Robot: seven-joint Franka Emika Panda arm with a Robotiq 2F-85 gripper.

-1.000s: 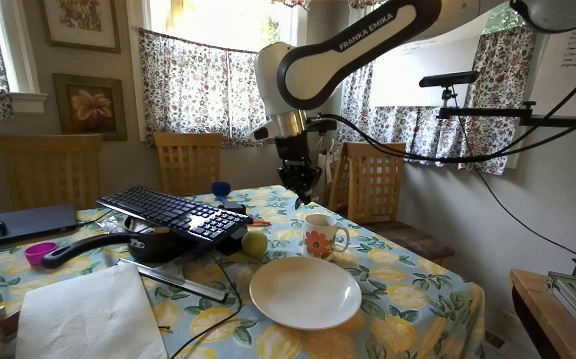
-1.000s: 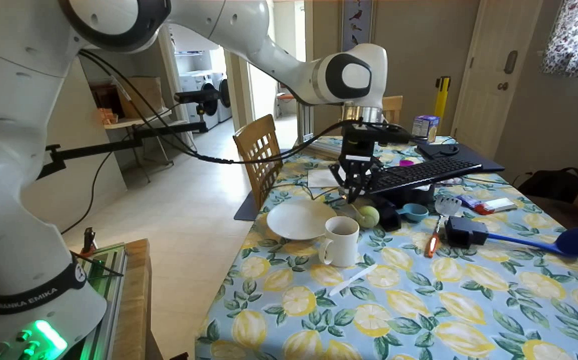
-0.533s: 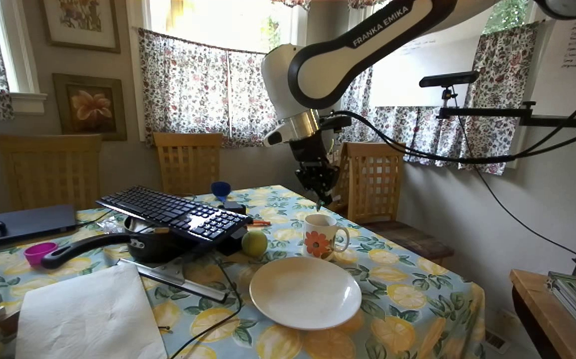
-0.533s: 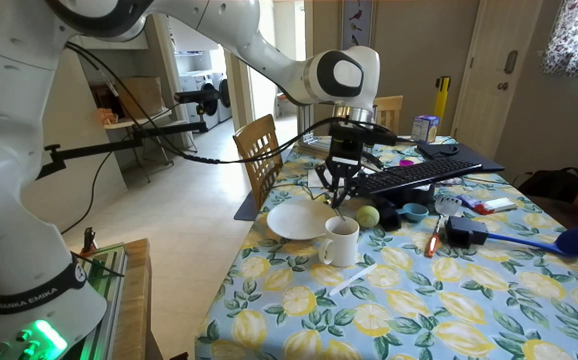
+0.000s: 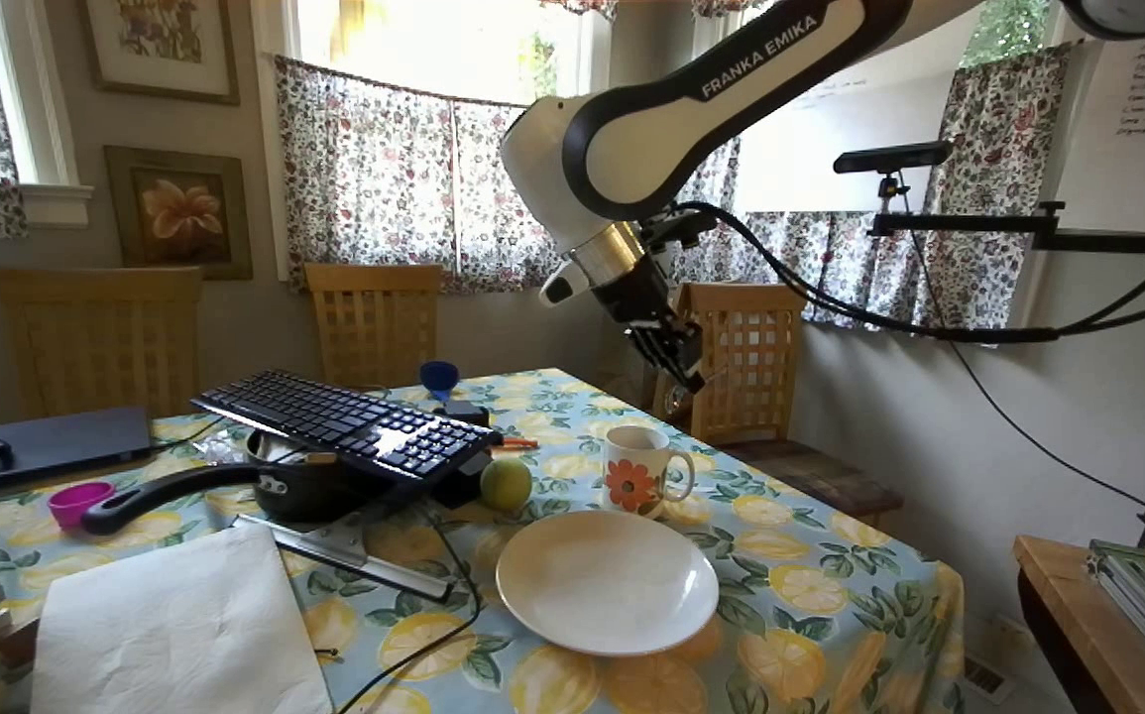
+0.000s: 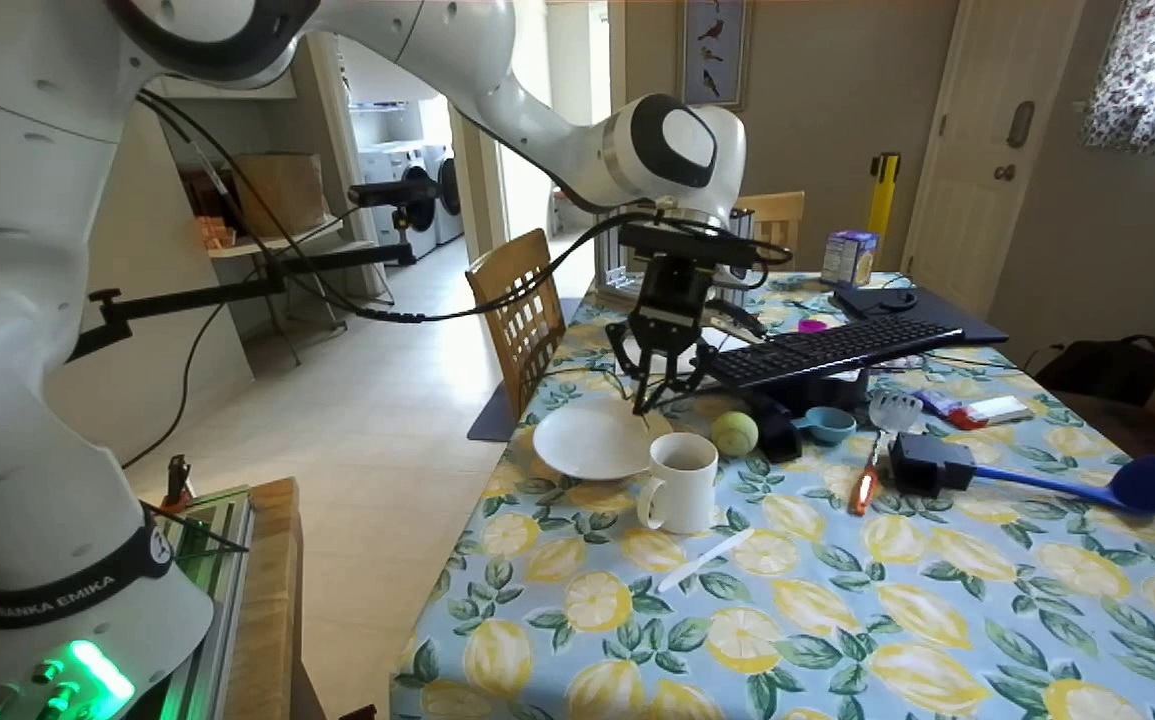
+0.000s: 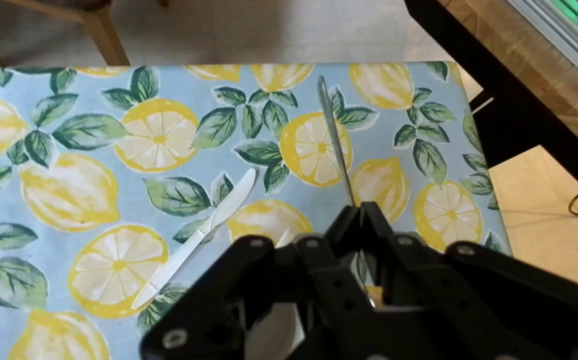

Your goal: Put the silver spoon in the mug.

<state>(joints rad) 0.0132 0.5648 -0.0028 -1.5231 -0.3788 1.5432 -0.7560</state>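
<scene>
**Slim silver metal spoon (image 7: 337, 150) in grip**

In an exterior view, left to right: small round magenta cup (image 5: 81, 506); black long-handled pan (image 5: 299, 496), partly behind long black keyboard (image 5: 334, 416), contents unclear; round white plate (image 5: 607, 585); orange-flowered cream mug (image 5: 633, 471), upright; black hand (image 5: 693, 383) clamped on spoon, spoon outside mug.

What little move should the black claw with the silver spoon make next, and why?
Probably shift the black gripper, closed on the thin silver spoon, across until it is over the orange-flowered cream mug: in both exterior views the gripper hangs higher than the mug but off toward its handle side.
</scene>
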